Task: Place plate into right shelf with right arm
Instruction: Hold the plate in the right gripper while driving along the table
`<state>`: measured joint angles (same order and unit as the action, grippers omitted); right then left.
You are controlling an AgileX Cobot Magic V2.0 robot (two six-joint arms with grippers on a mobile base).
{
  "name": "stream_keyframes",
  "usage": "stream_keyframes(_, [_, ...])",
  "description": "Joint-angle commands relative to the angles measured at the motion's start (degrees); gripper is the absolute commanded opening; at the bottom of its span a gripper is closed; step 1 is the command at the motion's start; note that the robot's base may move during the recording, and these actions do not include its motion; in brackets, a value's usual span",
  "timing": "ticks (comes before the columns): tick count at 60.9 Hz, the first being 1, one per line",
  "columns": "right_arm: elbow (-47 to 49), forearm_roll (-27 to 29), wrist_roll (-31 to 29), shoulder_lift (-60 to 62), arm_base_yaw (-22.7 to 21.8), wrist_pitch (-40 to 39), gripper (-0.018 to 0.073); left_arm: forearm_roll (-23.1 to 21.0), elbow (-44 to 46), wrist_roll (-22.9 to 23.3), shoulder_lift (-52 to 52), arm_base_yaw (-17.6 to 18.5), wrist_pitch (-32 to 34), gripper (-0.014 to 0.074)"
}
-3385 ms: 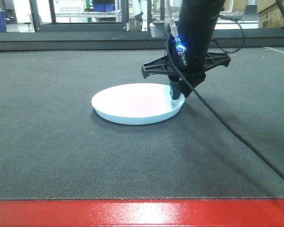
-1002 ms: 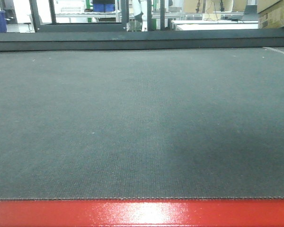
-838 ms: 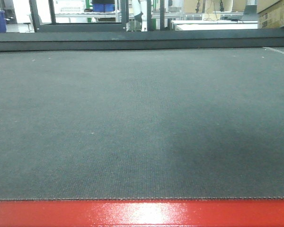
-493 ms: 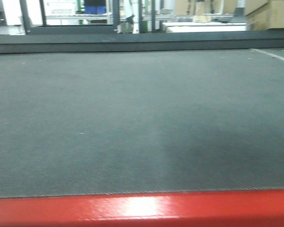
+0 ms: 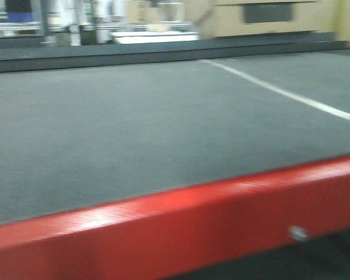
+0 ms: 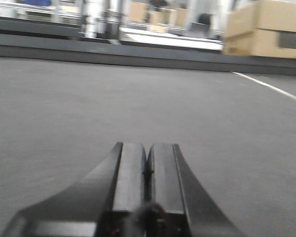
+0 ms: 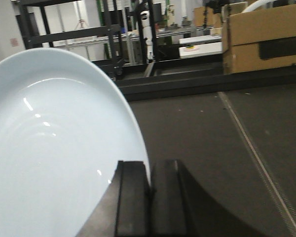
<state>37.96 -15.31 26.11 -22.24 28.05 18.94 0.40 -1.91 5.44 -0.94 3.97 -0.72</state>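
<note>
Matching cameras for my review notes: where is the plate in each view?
Front view: not in it.
Left wrist view: not in it.
Right wrist view: the plate fills the left half, its rim pinched in the right claw.
Shared landmark: the cardboard box with a dark label, at the back in all three.

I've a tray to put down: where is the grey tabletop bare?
The grey mat is bare from the red front edge back to the dark raised ledge, on both sides of the white line. The only crowding: the right pincer grips the plate, and the shut left pincer hangs low over the mat.
</note>
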Motion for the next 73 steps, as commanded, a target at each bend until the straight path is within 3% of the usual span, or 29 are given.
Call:
stream_keyframes(1, [1.73,-1.14,-0.26,-0.37,-0.03,-5.92,0.0055,0.01,-0.40,0.34,-0.62,-0.04,5.09,-0.0047])
stream_keyframes(73, [1.73,-1.14,-0.26,-0.37,-0.03,-5.99,0.0055,0.01,-0.40,0.34,-0.62,-0.04,5.09,-0.0047])
